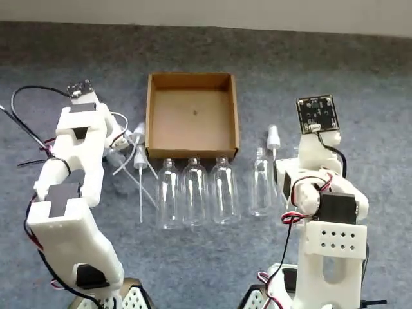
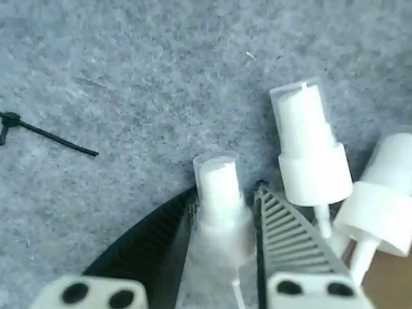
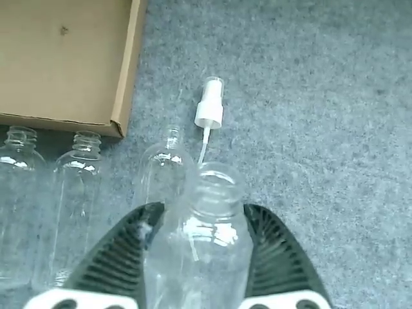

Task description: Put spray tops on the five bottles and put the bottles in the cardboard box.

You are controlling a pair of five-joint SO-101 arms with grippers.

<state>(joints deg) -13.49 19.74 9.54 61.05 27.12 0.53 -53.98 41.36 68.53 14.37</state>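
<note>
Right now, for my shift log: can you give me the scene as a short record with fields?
left pincer: closing on spray top
right pincer: shut on held bottle
cardboard box: empty
row of three bottles: lying by the box, uncapped
fourth bottle: lying apart from the row, uncapped
loose spray top: beside the fourth bottle's neck
bottles capped: none

Left arm (image 1: pixel 71 174) is extended forward, and the left gripper (image 2: pixel 225 190) is closing its jaws on a spray top (image 2: pixel 219 180). Right arm (image 1: pixel 322 199) is folded upright with the wrist tipped down. The right gripper (image 3: pixel 205 210) is closed with its jaws against both sides of a bottle (image 3: pixel 206 248).
</note>
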